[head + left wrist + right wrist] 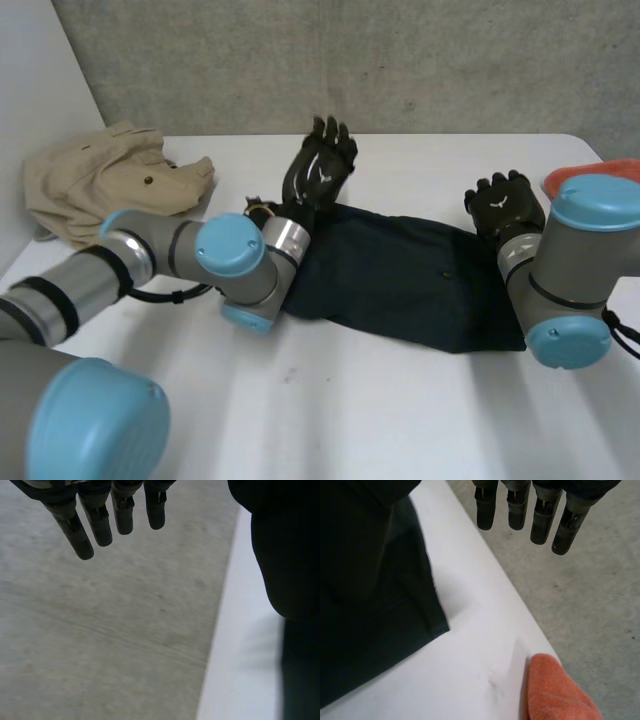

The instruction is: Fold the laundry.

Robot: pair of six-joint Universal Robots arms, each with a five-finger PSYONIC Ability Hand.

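Observation:
A dark navy garment (400, 280) lies flat across the middle of the white table, folded into a long band. My left hand (320, 165) is raised above the garment's left end with straight fingers (100, 525), holding nothing. Over the garment's right end my right hand (505, 205) is lifted too, its fingers (540, 525) straight and empty. The right wrist view has the garment's corner (380, 620) below the palm. Dark cloth (287, 555) lies beside my left hand in its own wrist view.
A crumpled beige garment (110, 180) lies at the table's far left. An orange cloth (580, 175) (555, 690) sits at the far right edge. A grey wall stands behind the table's far edge (420, 137).

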